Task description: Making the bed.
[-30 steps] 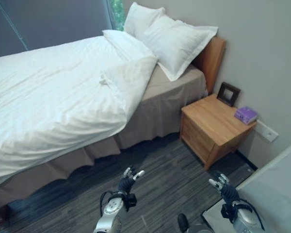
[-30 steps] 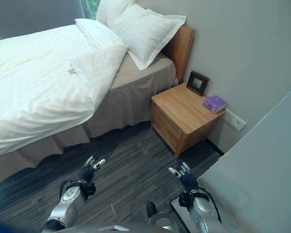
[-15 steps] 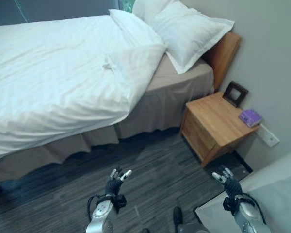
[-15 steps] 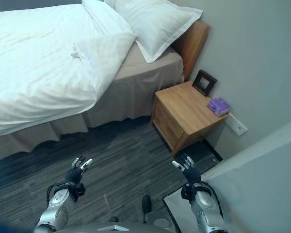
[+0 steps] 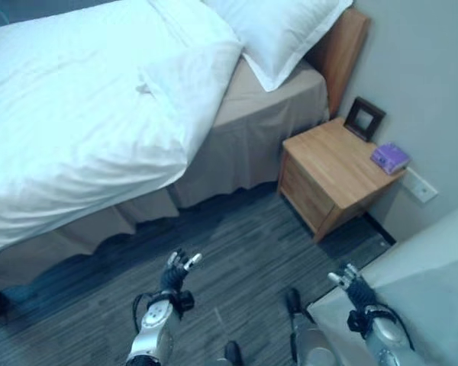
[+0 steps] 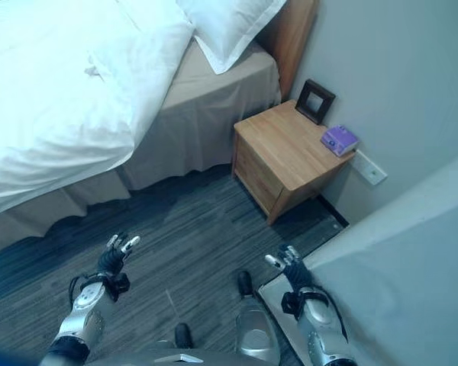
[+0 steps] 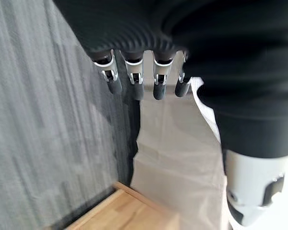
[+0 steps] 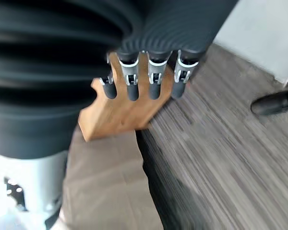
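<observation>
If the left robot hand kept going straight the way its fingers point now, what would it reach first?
Probably the beige bed skirt along the near side of the bed. The left robot hand is open over the dark floor with nothing in between. Its wrist view also shows the skirt past the fingers, though depth is uncertain.

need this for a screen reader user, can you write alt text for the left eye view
A bed with a rumpled white duvet and a white pillow stands beside a wooden nightstand holding a dark picture frame and a small purple box. Below, the robot's left hand and right hand hover open above dark wood flooring.
</observation>
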